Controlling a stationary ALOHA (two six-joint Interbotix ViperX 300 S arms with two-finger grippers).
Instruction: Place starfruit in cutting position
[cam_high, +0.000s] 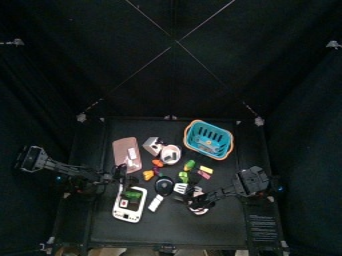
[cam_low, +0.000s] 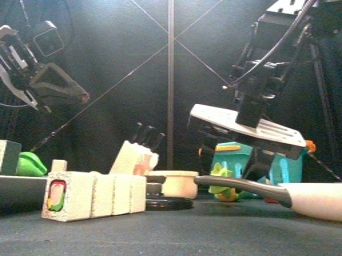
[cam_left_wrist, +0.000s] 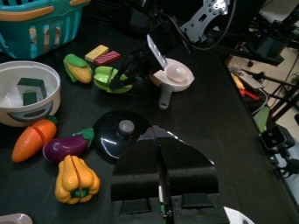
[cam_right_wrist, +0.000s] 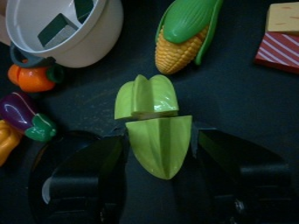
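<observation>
The green starfruit (cam_right_wrist: 158, 131) lies on the black table in two pieces set end to end. My right gripper (cam_right_wrist: 159, 162) has its jaws on both sides of the nearer piece and looks shut on it. The far piece sticks out past the jaws, next to a corn cob (cam_right_wrist: 187, 35). In the left wrist view the starfruit (cam_left_wrist: 114, 79) shows with the right gripper's fingers (cam_left_wrist: 156, 54) by it. My left gripper (cam_left_wrist: 163, 171) is shut and empty, above the table near a black lid (cam_left_wrist: 122, 131). In the top view the right gripper (cam_high: 203, 196) is near the table's middle.
A white bowl (cam_right_wrist: 65, 35), a carrot (cam_left_wrist: 35, 140), an eggplant (cam_left_wrist: 68, 146), a yellow pepper (cam_left_wrist: 76, 179) and a small pan (cam_left_wrist: 176, 74) lie around. A teal basket (cam_high: 209, 137) stands at the back right. A pink board (cam_high: 127, 150) lies left.
</observation>
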